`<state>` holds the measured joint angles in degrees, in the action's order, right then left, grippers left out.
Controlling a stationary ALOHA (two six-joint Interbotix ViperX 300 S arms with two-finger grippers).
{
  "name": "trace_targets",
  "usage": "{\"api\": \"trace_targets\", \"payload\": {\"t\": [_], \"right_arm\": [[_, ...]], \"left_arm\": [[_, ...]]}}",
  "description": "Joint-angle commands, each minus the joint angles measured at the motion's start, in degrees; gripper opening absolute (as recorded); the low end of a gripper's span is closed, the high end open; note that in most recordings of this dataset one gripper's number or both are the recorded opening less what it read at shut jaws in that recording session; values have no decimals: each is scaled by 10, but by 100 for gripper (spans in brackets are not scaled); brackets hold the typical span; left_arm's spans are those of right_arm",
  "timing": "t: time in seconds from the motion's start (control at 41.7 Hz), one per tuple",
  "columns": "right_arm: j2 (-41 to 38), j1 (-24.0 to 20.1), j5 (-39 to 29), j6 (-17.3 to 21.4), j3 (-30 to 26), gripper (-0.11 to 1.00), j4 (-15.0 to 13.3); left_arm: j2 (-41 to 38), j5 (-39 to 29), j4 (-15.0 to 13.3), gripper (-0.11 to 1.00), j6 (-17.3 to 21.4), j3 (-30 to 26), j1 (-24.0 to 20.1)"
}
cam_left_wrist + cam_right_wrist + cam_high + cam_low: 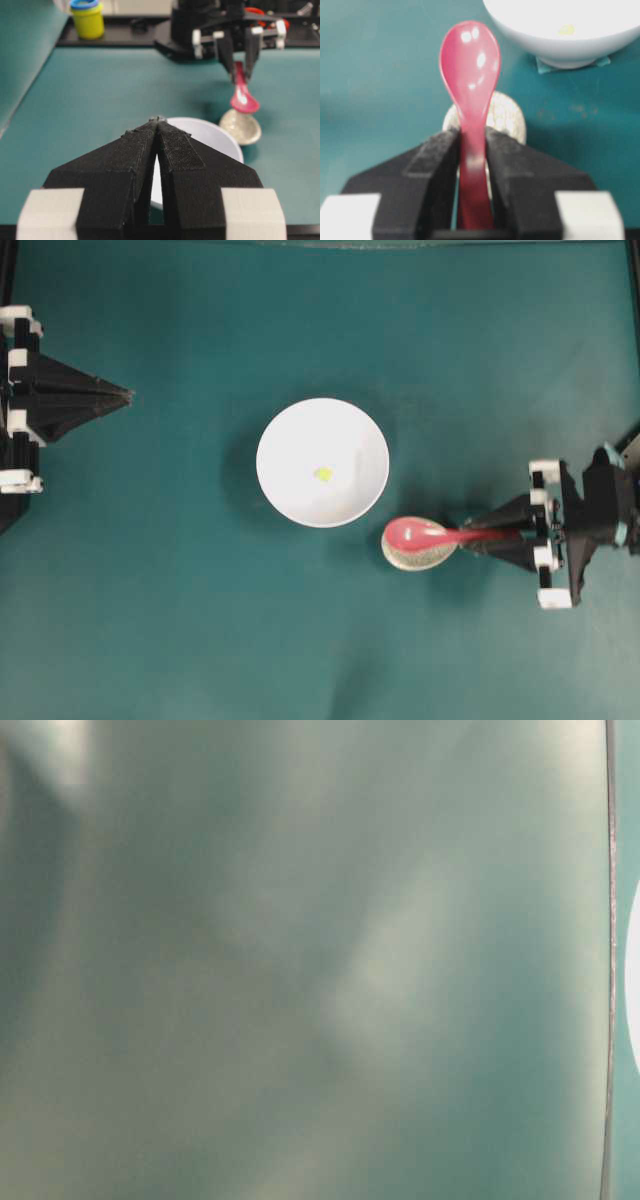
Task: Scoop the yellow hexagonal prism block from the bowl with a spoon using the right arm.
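Green counter [180, 590] lies bare past the left fingers [128, 394], pressed together; right fingers [478, 528] pinch the spoon [425, 534] handle, bowl [322, 462] rim just beyond.

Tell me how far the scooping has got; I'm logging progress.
Done: the right hand is shut on the glossy red-pink spoon by its handle, above the speckled dish. Left: the tiny yellow block lies unscooped in the white bowl.
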<state>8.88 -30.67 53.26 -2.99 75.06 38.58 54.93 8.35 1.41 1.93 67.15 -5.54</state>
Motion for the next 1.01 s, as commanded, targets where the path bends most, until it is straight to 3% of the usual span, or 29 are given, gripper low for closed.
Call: {"api": "trace_targets", "payload": {"t": [0.0, 0.192, 0.408, 0.576, 0.696, 0.984], "right_arm": [[47, 22, -50, -17, -15, 23, -1], [137, 107, -211, -103, -59, 23, -1], [187, 243, -464, -174, -153, 23, -1], [178, 328, -619, -185, -225, 23, -12], [159, 376, -700, -183, -275, 23, -46], [77, 430, -878, -176, -397, 23, -90]], "left_arm": [[-4, 7, 0, 0, 1, -11, -2], [-4, 9, 1, 0, 2, -11, -2], [-4, 7, 1, 0, 2, -11, -2], [-4, 8, 2, 0, 3, -11, -2], [-4, 9, 2, 0, 3, -11, -2], [-4, 6, 2, 0, 4, -11, -2]]}}
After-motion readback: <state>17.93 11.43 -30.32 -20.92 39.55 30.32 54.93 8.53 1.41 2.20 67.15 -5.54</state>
